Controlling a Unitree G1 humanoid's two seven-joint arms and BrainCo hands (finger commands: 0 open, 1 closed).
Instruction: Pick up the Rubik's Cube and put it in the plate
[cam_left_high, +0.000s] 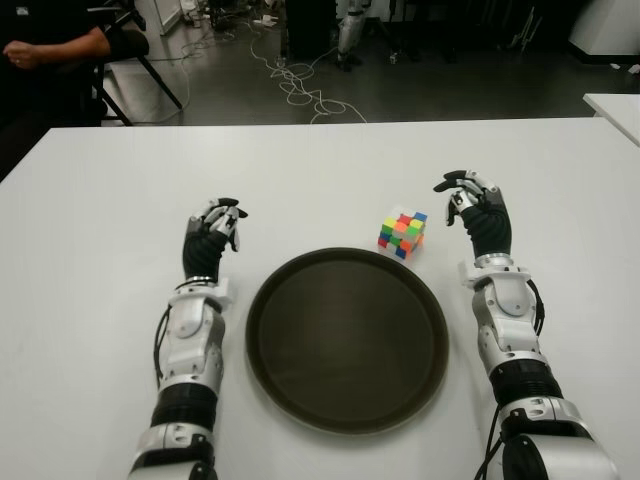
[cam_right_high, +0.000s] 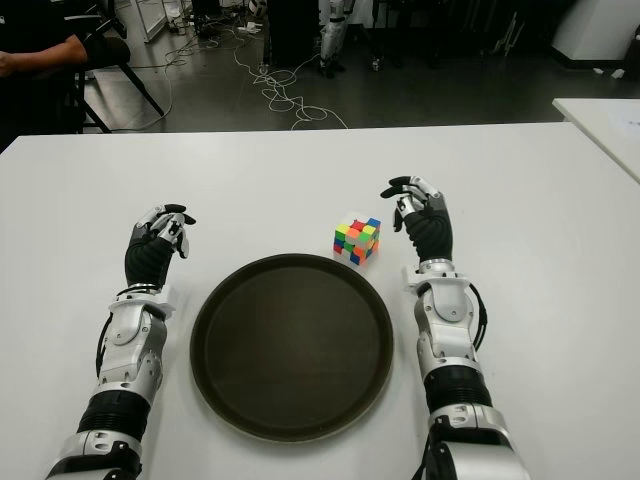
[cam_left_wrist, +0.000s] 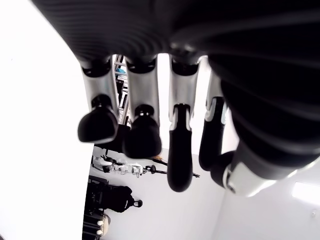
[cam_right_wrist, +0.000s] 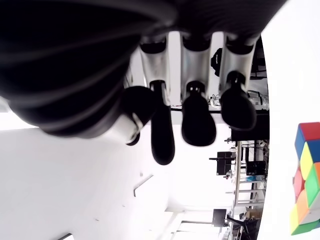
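1. Broad white table (cam_left_high: 330, 170), matte, carrying everything; dark floor with loose cables beyond its far edge, a seated person's arm at the far left corner.
2. Large round dark-brown plate (cam_left_high: 346, 410) with a raised rim, bare inside, lying between the two forearms.
3. Right hand (cam_left_high: 478, 208), black with silver knuckles, shows just right of the cube, apart from it. Fingers loosely curved, holding nothing; its wrist view has the cube off to one side of the fingertips.
4. Left hand (cam_left_high: 212, 238) shows left of the plate, idle, fingers relaxed and holding nothing.
5. Small multicoloured Rubik's Cube (cam_left_high: 402, 233) stands on the table just beyond the plate's far right rim, one corner turned toward the robot. Whether it touches the rim is hard to tell; probably a slim gap.
6. Risks, as judged: the cube sits diagonal to the hand, so fingers closing on corners instead of flat faces could spin it or squirt it out. A sideways reach may shove it against the rim. A shallow grasp could drop it short of the plate.
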